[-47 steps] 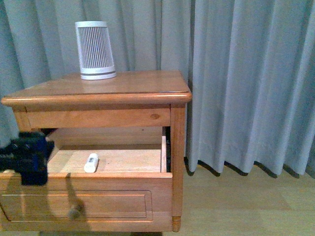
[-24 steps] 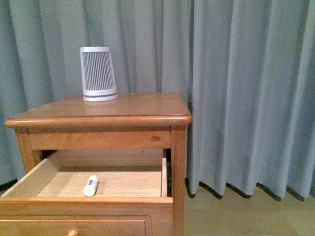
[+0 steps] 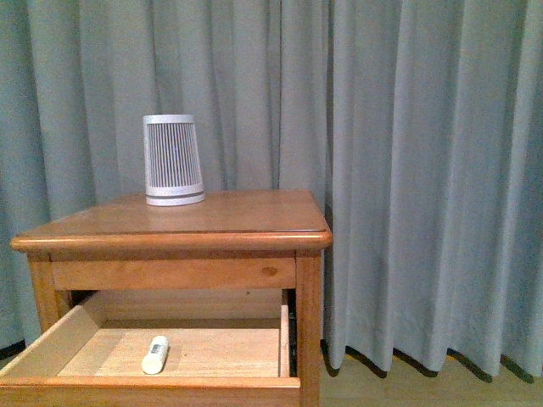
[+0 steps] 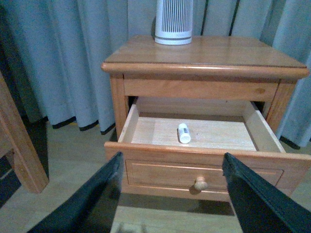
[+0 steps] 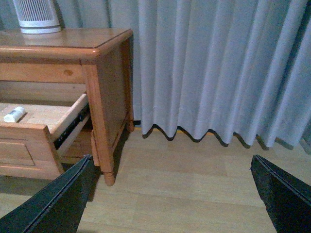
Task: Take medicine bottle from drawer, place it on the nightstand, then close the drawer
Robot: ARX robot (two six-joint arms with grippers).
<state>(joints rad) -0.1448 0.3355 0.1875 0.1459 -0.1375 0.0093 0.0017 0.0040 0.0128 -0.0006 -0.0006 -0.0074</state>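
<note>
My left gripper (image 4: 172,155) is spreading its jaws wide. The medicine bottle (image 4: 183,133) is lying ahead between them in the open drawer (image 4: 204,165), its label too tiny to read. My right gripper (image 5: 171,160) is gaping wide too.

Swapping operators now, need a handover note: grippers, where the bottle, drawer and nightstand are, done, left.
Left gripper: open, empty, facing the drawer front.
Right gripper: open, empty, beside the nightstand, above the floor.
Medicine bottle: lying inside the drawer, which is pulled out.
Nightstand top carries a white ribbed canister.
Done: drawer open.
Left: grasp bottle, set it on the nightstand top, shut drawer.
</note>
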